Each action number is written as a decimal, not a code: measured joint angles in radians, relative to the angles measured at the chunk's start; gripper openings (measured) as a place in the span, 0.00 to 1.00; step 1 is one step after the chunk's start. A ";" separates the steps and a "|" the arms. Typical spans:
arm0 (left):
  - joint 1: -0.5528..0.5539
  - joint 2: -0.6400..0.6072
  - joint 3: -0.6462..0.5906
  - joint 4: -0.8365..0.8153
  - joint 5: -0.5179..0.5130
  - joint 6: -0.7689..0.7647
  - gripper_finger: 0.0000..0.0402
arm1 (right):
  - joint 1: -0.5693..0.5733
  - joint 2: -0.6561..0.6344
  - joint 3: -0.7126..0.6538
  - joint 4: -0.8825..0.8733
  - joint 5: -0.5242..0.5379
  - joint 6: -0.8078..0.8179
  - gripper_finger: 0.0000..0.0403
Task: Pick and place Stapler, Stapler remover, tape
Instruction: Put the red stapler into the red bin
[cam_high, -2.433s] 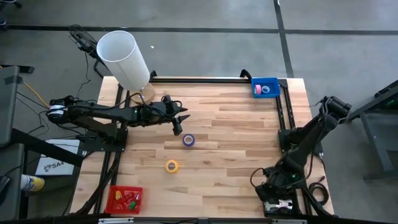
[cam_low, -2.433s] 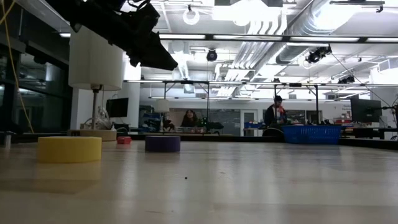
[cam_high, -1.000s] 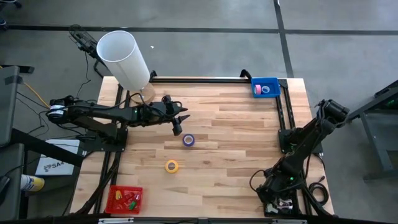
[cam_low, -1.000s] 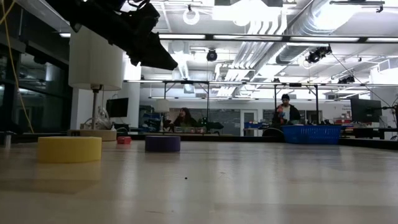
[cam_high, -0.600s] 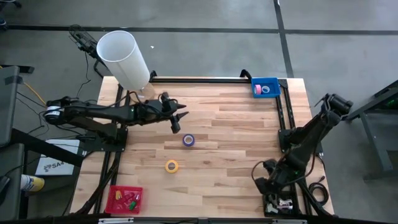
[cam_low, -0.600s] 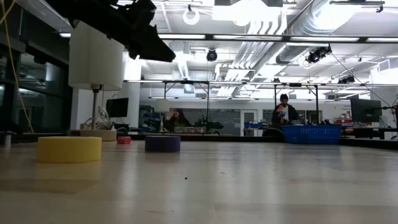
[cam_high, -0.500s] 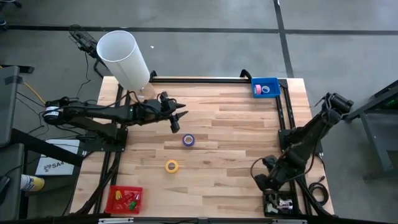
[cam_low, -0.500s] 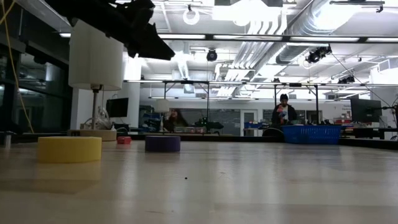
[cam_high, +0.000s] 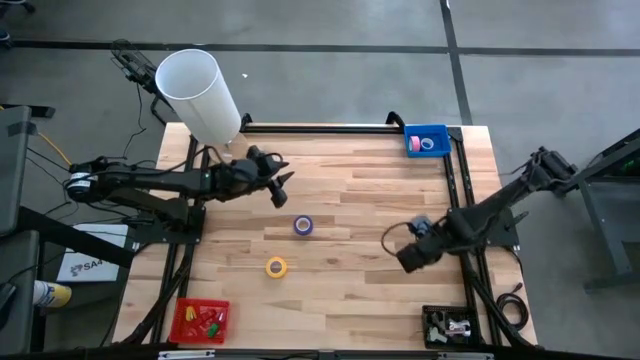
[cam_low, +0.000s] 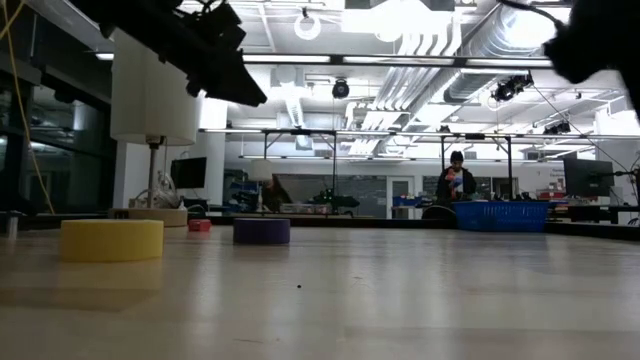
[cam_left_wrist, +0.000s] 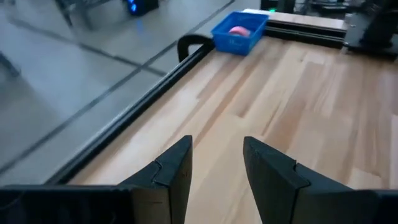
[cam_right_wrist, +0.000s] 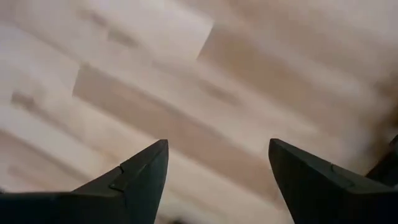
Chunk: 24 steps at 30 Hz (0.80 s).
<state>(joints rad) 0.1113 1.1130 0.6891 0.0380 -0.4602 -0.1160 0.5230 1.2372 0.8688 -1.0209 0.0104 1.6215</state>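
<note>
A robotics lab in a large industrial hall.

The low view looks across a wooden table into an open room with exposed silver ducts, ceiling light strips and metal frames. Workbenches stand at the back, and a person stands there behind a blue bin. From above, the butcher-block table sits on a grey concrete floor, with two dark robot arms mounted at its sides on black framing.
</note>
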 joint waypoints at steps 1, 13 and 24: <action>0.004 0.000 0.000 -0.008 0.004 -0.026 0.35 | -0.028 -0.006 0.000 -0.012 0.011 -0.038 0.67; 0.126 0.000 0.000 -0.229 0.005 -0.454 0.35 | -0.406 -0.048 0.000 -0.032 0.140 -0.542 0.67; 0.236 0.003 0.000 -0.463 0.095 -0.729 0.35 | -0.720 -0.050 0.000 0.199 0.125 -1.003 0.66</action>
<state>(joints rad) 0.3472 1.1161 0.6891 -0.4248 -0.3653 -0.8450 -0.1969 1.1870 0.8688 -0.8217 0.1359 0.6184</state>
